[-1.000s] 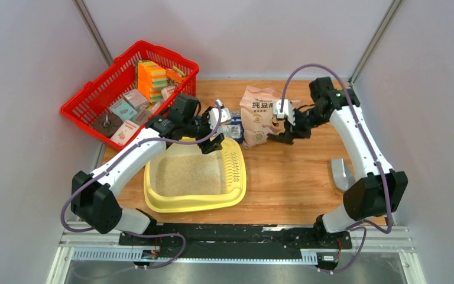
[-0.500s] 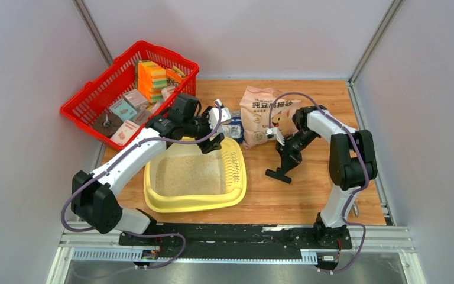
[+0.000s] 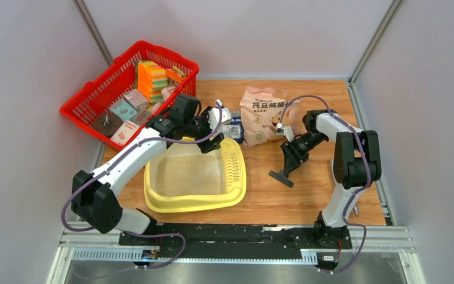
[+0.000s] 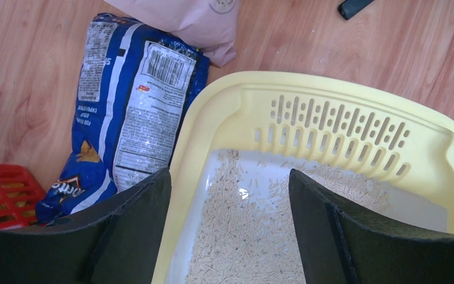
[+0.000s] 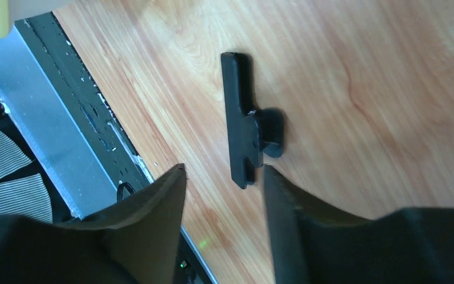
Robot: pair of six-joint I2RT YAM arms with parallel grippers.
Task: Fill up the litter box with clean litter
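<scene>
- Sitting at the far left corner: red mesh basket [image 3: 86, 106], full of small boxes and striped sponges.
- left arm reaches from its base toward the far edge of the litter box [image 3: 196, 202].
- left gripper [image 4: 229, 177] hangs over the box's far rim, jaws wide, nothing between them.
- litter box lies flat on the wooden table [image 3: 307, 195], front-left of centre, slotted grid strip on its right side.
- only a thin scatter of grains lies on the box floor — the wrist view shows a bare whitish patch next to the grid strip.
- blue-and-white bag [image 4: 130, 112] lies flat just beyond the box's far rim, barcode side up.
- tan paper bag [image 3: 263, 115] stands behind it, to the right, printed face toward the camera.
- right gripper [image 5: 223, 173] points down at the table right of the box, jaws partly apart.
- black T-shaped piece [image 5: 243, 124] lies on the wood at its tips — near end sits in the gap, close to one finger; cannot tell whether they touch.
</scene>
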